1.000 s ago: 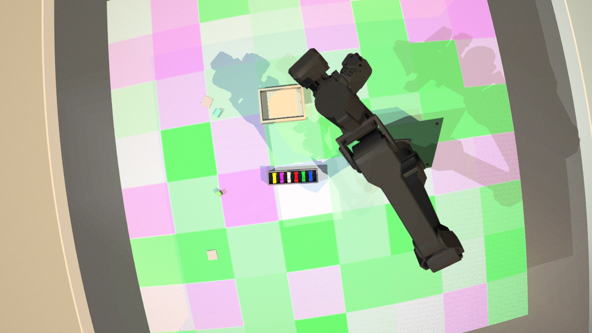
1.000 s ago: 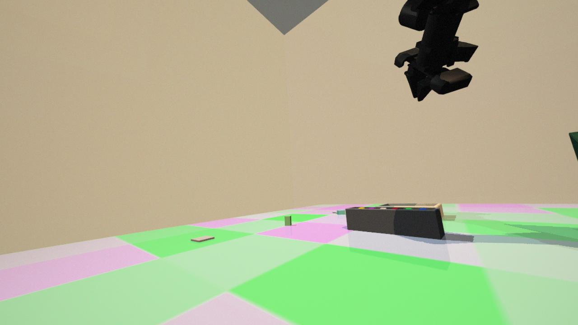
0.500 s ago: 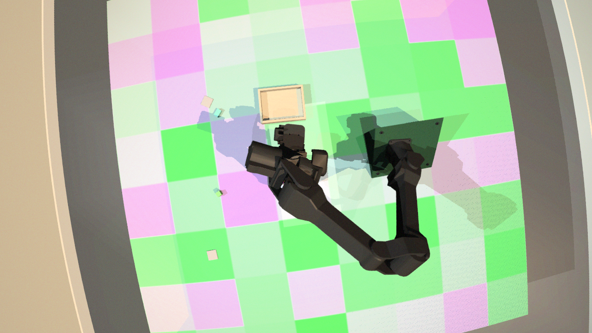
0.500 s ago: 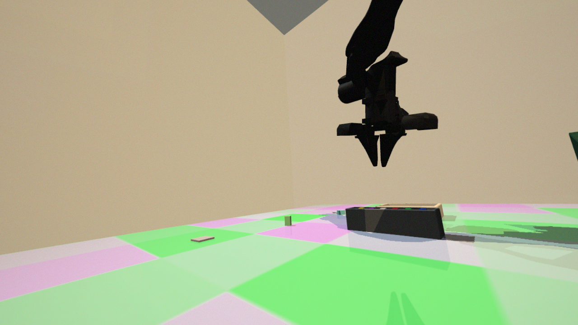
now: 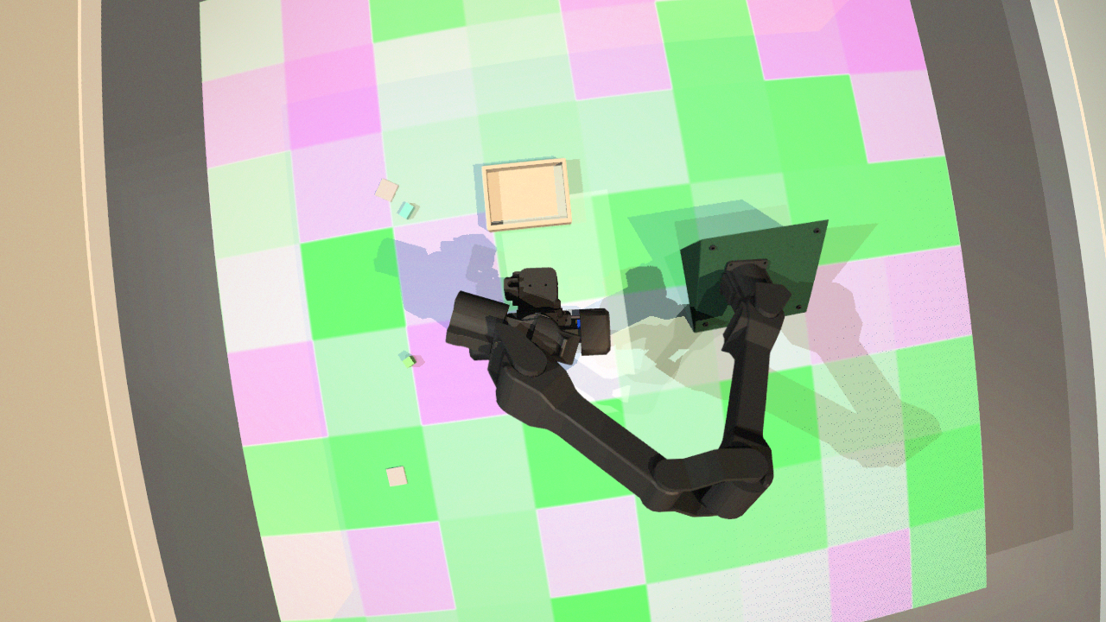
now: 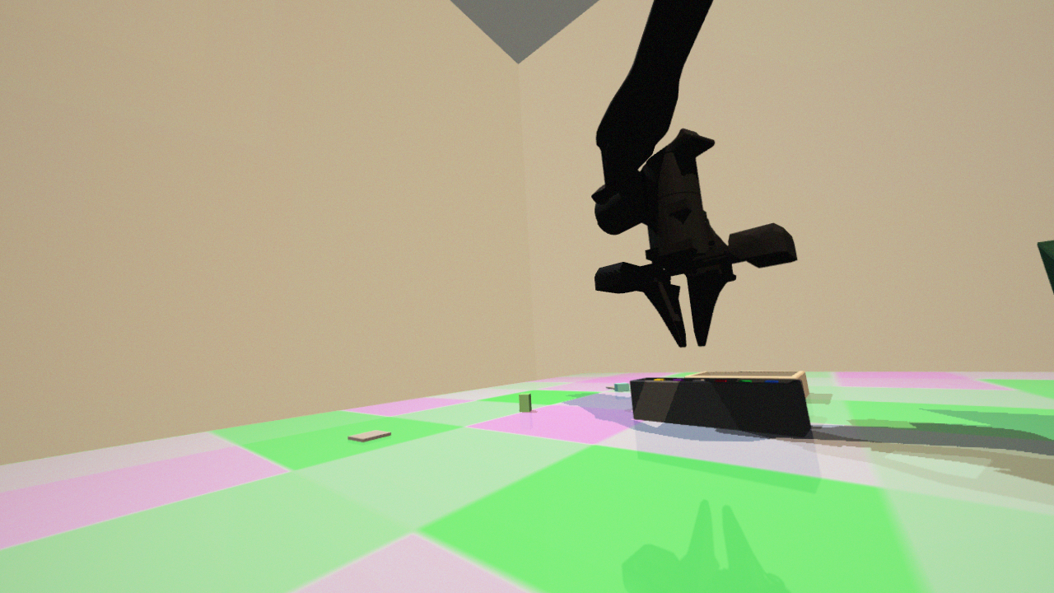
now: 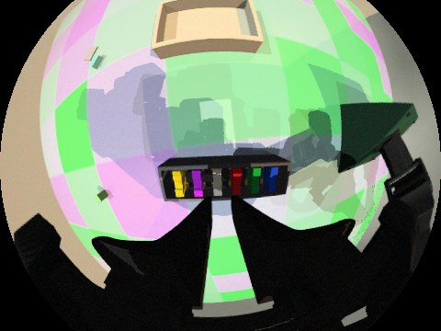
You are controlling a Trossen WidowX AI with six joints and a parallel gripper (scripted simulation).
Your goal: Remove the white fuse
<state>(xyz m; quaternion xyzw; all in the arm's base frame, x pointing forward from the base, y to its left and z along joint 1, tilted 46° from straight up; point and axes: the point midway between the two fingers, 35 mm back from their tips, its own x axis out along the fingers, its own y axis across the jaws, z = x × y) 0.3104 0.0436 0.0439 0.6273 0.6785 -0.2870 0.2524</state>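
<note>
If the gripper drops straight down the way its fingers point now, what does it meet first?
Most likely the white fuse in the dark fuse block: the narrowly parted, empty gripper hangs above it, and the finger gap frames that slot, though exact depth alignment is unclear.

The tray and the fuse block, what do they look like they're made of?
The tray looks like pale unfinished wood or tan plastic: flat, matte beige walls and floor, no grain showing. The fuse block looks like dark moulded plastic, near-black with a faint sheen on its side. Neither can be told for certain by look alone.
</note>
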